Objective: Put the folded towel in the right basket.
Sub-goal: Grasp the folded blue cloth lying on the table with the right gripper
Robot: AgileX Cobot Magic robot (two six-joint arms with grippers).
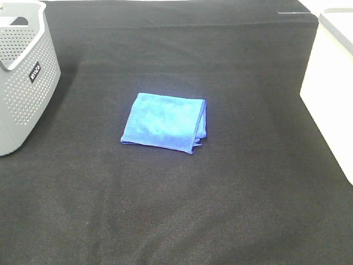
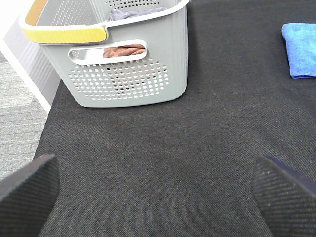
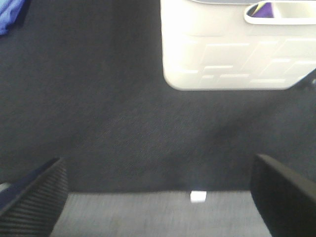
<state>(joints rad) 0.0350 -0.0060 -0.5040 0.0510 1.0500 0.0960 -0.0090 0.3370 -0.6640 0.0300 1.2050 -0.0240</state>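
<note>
Blue folded towel [image 1: 164, 121] laid mid black surface [image 1: 165, 221], well apart from white right basket [image 1: 326, 74]; left tool [image 2: 157, 190] and right tool [image 3: 157, 190] both spread apart, empty; risk judged: layers unfolded if only one edge is pinched

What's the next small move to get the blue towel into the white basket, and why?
Probably swing the right pincer over the towel: the towel lies flat, untouched, the pincer is open and empty, and the white basket sits on that arm's side.

Ext cam high, tilted down, towel [image 1: 164, 121] mid-frame. Wrist cams low, close to mat [image 2: 148, 163]; both catch towel, R prob (blurry).
</note>
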